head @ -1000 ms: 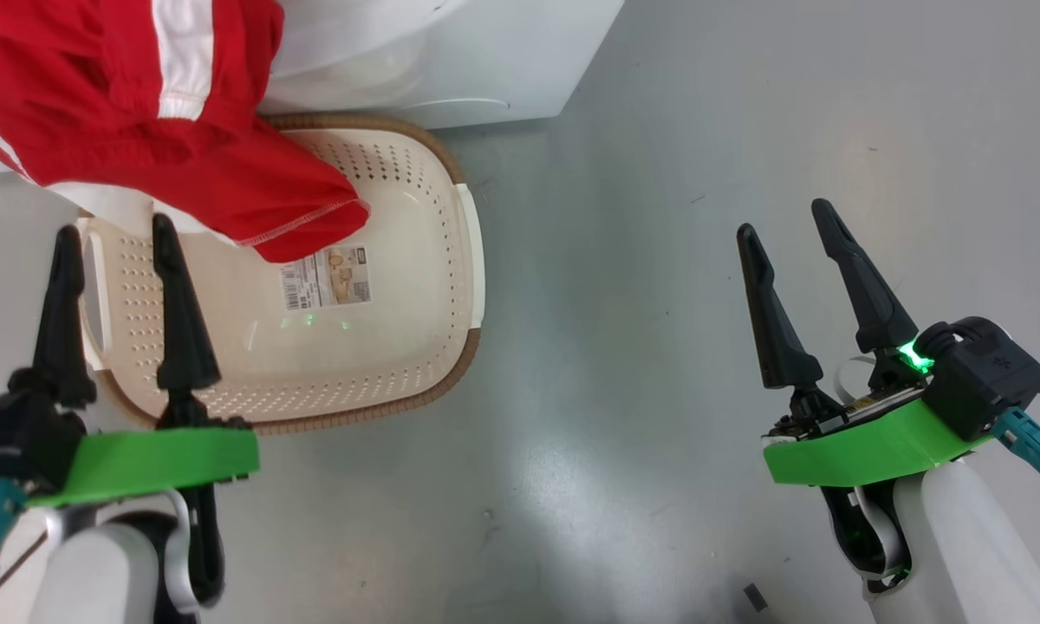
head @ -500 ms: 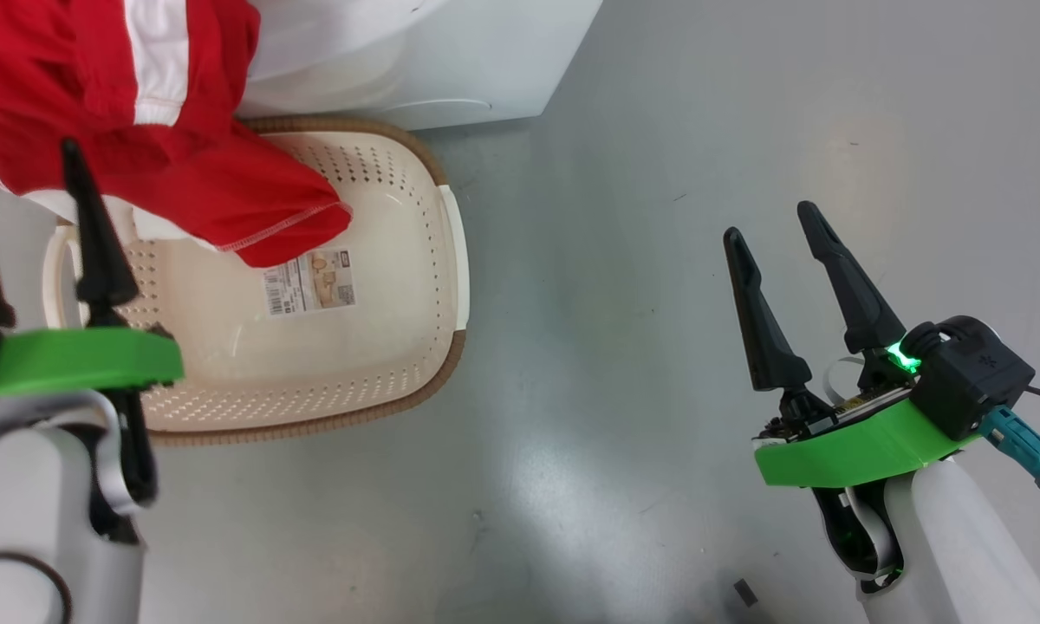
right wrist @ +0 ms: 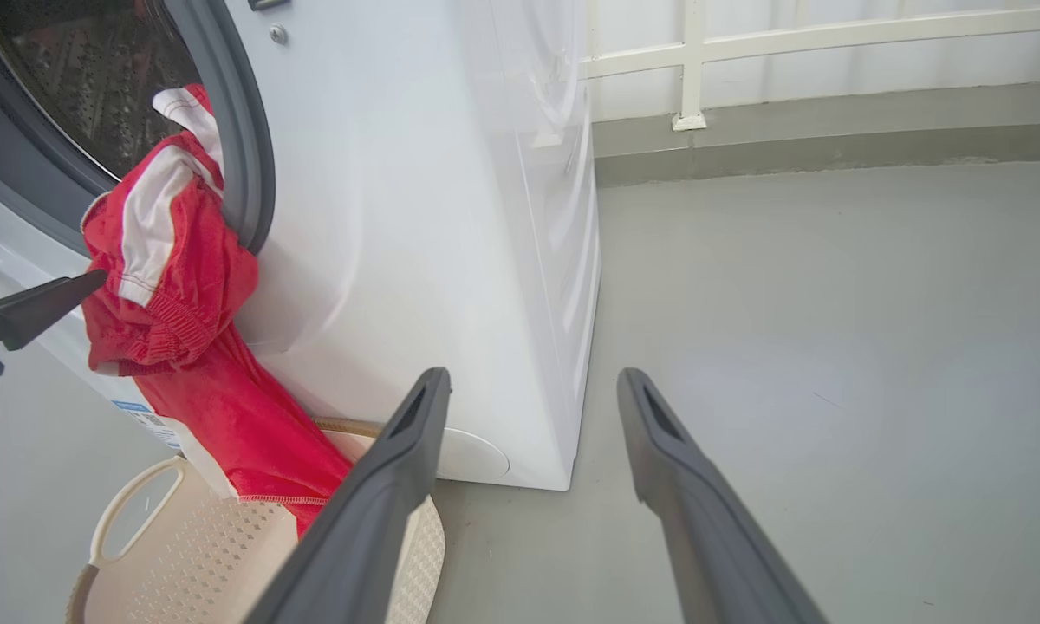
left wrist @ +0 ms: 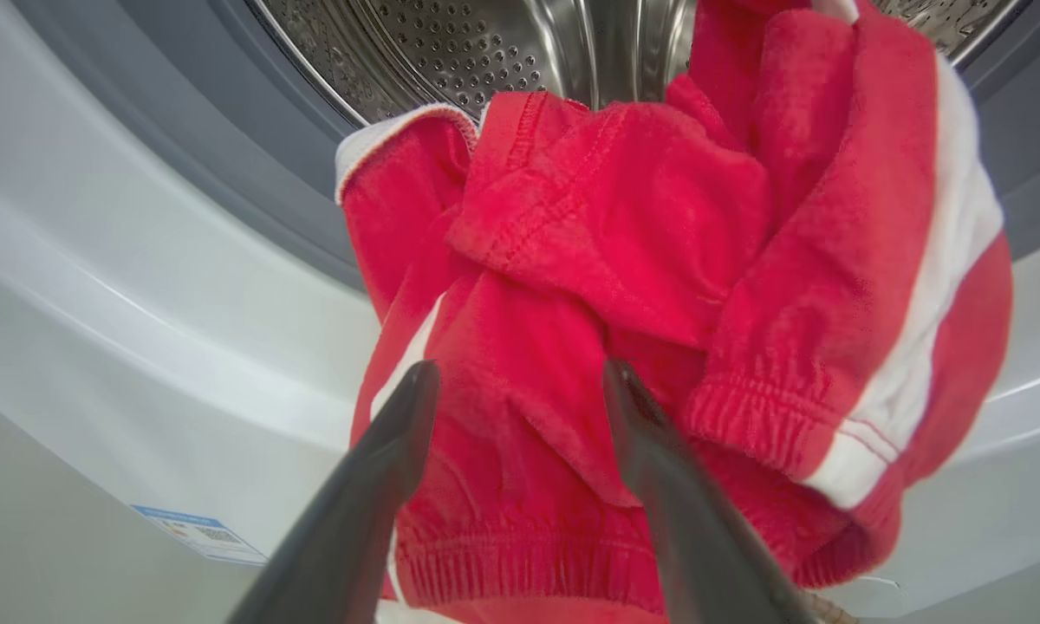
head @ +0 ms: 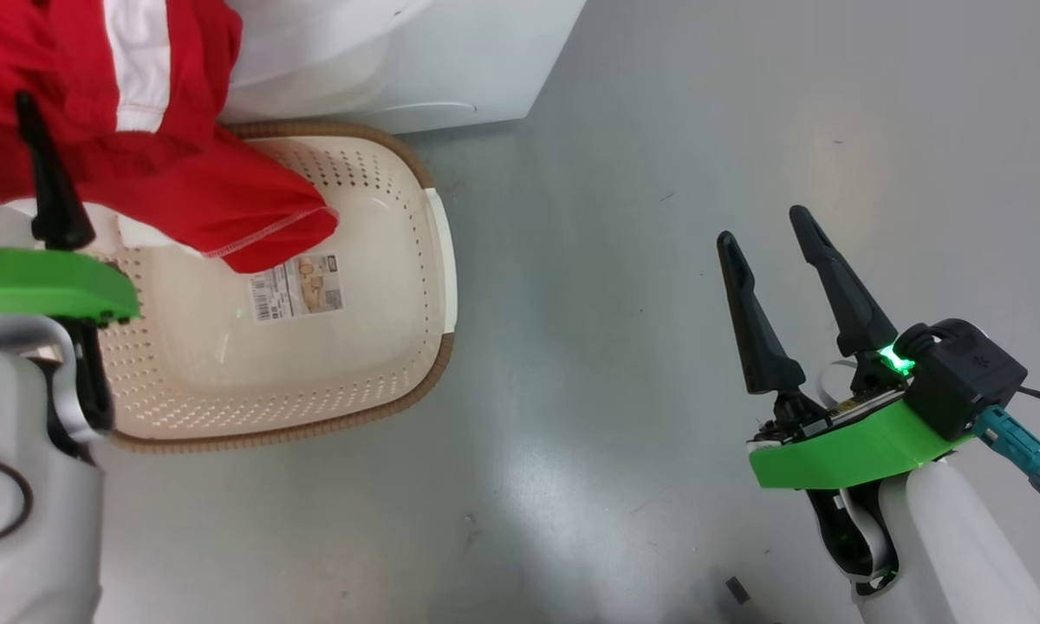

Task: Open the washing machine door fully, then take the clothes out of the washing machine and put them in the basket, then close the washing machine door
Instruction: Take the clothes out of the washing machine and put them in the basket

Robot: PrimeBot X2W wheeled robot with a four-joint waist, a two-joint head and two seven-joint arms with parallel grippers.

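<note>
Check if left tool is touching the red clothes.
Cannot tell. Left wrist view: open left tool overlaps the clothes, depth unclear; right wrist view shows its tip at their edge.

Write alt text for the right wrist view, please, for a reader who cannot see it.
Red clothes with white stripes spill out of the open washing machine, one end hanging over the basket below; the right gripper stands open in the foreground.

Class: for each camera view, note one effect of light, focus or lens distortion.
Head view: a glare patch on the glossy grey floor; a green glow on the right end effector. Left wrist view: the dark fingers of the left end effector blur near the lens. Right wrist view: the white wall rail bows; sheen on the big white washing machine.
</note>
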